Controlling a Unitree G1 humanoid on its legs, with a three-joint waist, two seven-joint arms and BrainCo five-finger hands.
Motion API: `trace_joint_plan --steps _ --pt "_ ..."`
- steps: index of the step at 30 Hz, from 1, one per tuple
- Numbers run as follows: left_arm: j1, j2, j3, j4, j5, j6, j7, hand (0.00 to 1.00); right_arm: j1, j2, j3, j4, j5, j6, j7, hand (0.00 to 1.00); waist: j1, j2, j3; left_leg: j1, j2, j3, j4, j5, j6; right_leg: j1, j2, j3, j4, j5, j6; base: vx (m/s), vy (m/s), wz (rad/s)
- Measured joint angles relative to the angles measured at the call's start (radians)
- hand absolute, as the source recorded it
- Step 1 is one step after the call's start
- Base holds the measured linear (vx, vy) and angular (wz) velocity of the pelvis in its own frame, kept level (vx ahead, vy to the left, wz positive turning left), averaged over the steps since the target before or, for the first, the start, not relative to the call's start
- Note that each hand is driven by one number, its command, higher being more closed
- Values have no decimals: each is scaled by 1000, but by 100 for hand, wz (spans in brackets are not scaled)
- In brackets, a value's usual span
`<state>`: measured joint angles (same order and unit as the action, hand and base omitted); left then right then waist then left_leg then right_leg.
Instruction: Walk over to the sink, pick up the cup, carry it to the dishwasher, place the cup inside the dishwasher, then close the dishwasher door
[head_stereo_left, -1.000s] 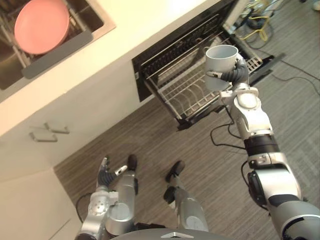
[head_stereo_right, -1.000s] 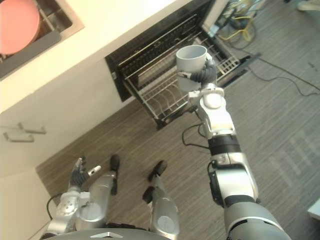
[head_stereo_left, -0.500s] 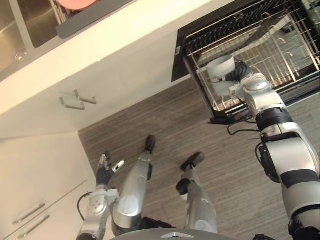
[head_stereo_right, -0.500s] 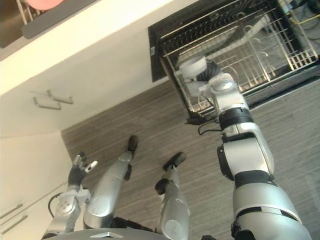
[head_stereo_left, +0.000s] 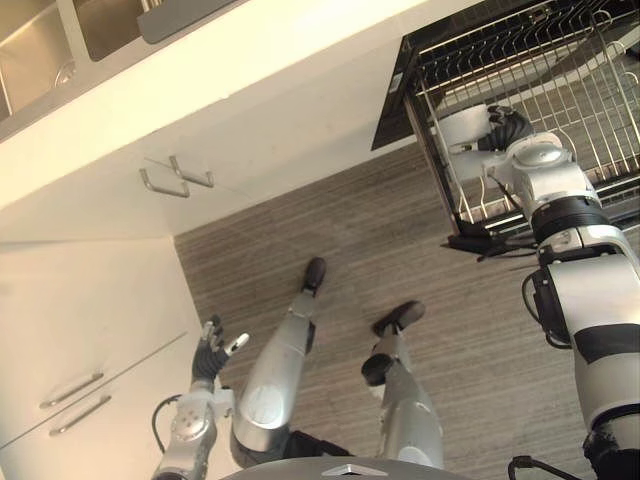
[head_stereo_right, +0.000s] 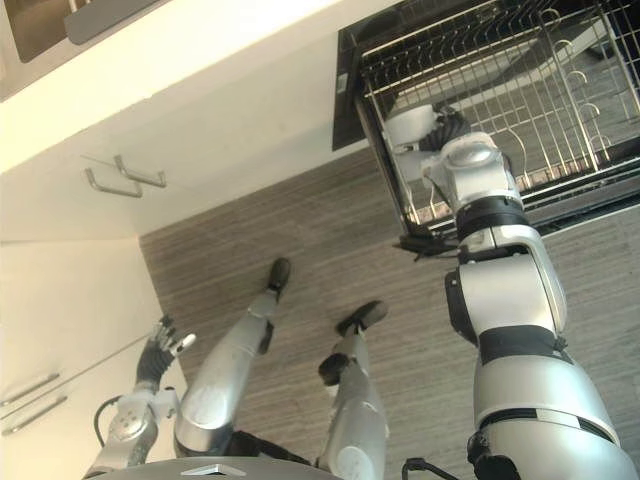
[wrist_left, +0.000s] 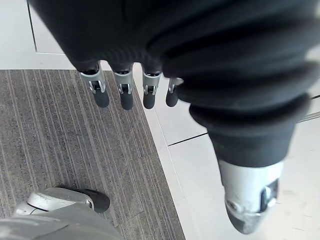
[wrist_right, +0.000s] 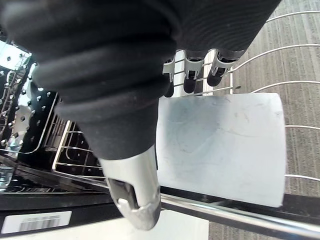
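Cup (wrist_right: 220, 145) released by right robot hand (head_stereo_left: 508, 128); at dishwasher rack (head_stereo_left: 600, 90) front edge.

At upper right, the pulled-out wire rack (head_stereo_left: 560, 100) is fenced by its rim and set with upright tines toward the right. The right hand (head_stereo_left: 508, 125), open beside the cup (head_stereo_left: 462, 128), fills the rack's left corner, with a chrome rail (wrist_right: 225, 210) close against the cup. The striped floor (head_stereo_left: 400, 240) across the middle lies open. At lower left, the left hand (head_stereo_left: 212, 345) hangs just beside the white cabinet front (head_stereo_left: 90, 330), with open floor on its other side.
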<state>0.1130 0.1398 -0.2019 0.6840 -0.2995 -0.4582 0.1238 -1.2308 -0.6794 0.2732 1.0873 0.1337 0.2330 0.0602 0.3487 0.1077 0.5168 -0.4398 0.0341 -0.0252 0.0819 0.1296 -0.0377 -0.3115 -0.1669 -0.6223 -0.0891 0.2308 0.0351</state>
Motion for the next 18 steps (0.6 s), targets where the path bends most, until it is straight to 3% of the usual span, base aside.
trace_joint_plan --steps 6,12,14,16,17,18 --pt "2 1 1 -6 22 -7 6 0 -14 -1 40 -19 86 -55 111 0 -2 -1 0 36 10 -1 -1 1 -2 38 9 -8 0 -5 -3 0 0 0" --pt "45 -1 33 -40 33 -7 27 0 63 1 -14 -239 140 -131 149 0 -36 -22 6 117 19 4 -59 20 -15 88 18 0 0 -21 -7 16 -12 -3" --pt "76 -2 75 -44 52 -5 37 0 216 36 -153 -459 149 -168 134 0 -54 -58 6 176 24 26 -88 23 -16 121 21 17 0 -25 -2 72 -35 -20" --pt "96 -3 103 -43 53 -2 41 0 303 88 -230 -573 156 -182 127 0 -77 -81 2 205 25 36 -96 20 -16 141 23 31 0 -28 2 70 -19 -26" --pt "126 -1 136 -30 70 2 44 0 428 168 -294 -711 173 -212 108 0 -103 -120 -26 233 26 57 -104 13 -17 153 23 48 0 -36 4 106 -16 -32" --pt "141 -1 152 -22 73 3 43 0 486 204 -312 -767 184 -225 103 0 -112 -136 -43 241 26 63 -104 5 -18 155 23 60 0 -39 6 118 -14 -45"
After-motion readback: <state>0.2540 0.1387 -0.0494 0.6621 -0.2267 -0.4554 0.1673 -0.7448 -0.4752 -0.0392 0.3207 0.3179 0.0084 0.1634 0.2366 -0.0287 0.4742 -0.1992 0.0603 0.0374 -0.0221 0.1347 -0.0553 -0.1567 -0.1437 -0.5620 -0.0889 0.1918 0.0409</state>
